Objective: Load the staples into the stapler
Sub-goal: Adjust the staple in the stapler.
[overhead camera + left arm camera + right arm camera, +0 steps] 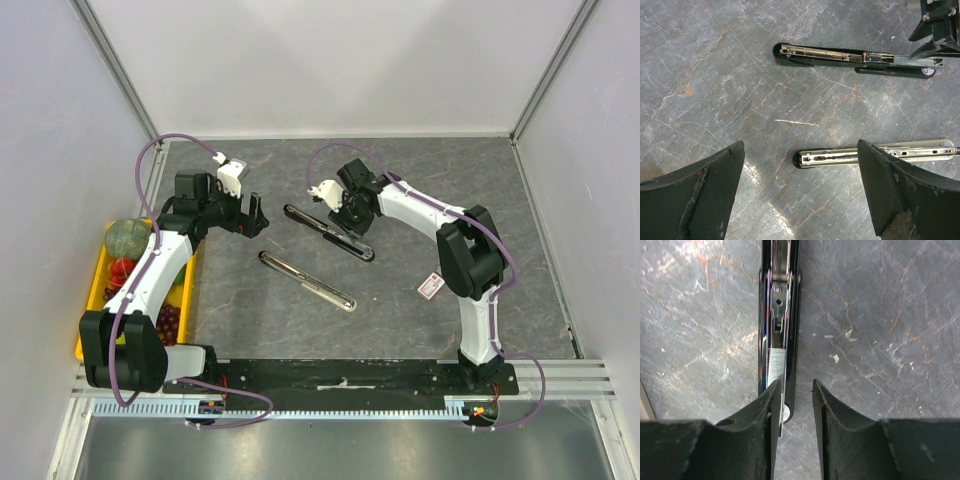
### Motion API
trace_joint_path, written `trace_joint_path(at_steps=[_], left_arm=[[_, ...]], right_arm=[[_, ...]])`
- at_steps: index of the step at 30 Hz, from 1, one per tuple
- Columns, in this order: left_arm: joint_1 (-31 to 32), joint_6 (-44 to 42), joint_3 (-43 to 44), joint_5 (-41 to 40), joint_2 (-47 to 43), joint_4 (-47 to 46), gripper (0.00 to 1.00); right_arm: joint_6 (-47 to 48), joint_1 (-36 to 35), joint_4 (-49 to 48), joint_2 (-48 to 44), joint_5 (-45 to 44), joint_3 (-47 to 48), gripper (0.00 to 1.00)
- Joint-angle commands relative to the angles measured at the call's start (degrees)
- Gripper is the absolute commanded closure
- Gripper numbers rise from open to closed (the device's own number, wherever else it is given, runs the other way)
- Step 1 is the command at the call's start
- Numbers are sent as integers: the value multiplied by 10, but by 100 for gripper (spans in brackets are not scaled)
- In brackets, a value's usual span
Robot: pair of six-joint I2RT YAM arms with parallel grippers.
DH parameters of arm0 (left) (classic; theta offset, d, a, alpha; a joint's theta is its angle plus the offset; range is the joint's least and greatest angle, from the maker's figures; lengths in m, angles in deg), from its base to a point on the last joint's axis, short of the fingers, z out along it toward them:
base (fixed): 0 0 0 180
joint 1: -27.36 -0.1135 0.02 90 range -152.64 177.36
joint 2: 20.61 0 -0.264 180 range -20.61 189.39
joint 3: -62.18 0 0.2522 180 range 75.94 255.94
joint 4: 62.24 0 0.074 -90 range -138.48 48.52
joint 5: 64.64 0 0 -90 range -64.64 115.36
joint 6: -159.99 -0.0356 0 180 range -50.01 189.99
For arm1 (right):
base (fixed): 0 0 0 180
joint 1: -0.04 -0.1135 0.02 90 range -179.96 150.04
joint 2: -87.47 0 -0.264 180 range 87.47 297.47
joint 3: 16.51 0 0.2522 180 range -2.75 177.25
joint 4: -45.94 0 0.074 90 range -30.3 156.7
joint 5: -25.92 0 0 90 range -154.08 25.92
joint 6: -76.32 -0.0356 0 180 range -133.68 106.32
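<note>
on the grey table [400,330] two long staplers lie side by side, both slanted the same way, with a band of bare table between them. the black stapler [303,218] is the farther one and the silver stapler [307,281] is the nearer one.

the right gripper [795,382] is low over one end of the black stapler and points along its length. its fingers stand only a little apart. in the narrow gap i see only the table and the end of the stapler, so it grips nothing. just ahead of the fingertips a short grey strip of staples [775,364] lies inside the metal channel of the black stapler. one finger [765,412] covers the end of this channel, and i cannot tell if it touches it.

the left gripper [800,145] hangs above the table at the left side of both staplers. its fingers are spread wide and hold nothing. from its own camera the end of the silver stapler shows between the fingers, down on the table and not touched.

the box of staples [431,285], small and white with red-pink print, lies flat on the table at the right side. it is just beside the elbow of the right arm, well apart from both staplers and from both grippers.

at the left edge a yellow bin [88,300] holds a round green fruit [127,238], dark grapes [168,322] and some red pieces that i cannot name.
</note>
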Motion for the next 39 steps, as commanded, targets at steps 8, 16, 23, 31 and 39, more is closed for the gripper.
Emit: trace_joint_path(at_steps=[8, 16, 23, 31, 39], left_arm=[[-4, 8, -1, 8, -4, -20, 0], [-4, 9, 1, 9, -2, -20, 0], [-4, 9, 1, 9, -2, -21, 0], [-4, 9, 1, 9, -3, -19, 0], [-4, 9, 1, 10, -1, -19, 0]], right_arm=[[34, -3, 66, -40, -20, -41, 61], [42, 0, 68, -73, -21, -33, 61], [48, 2, 86, -55, -6, -33, 62], [47, 1, 66, -25, -9, -21, 62], [48, 2, 61, -5, -6, -5, 62]])
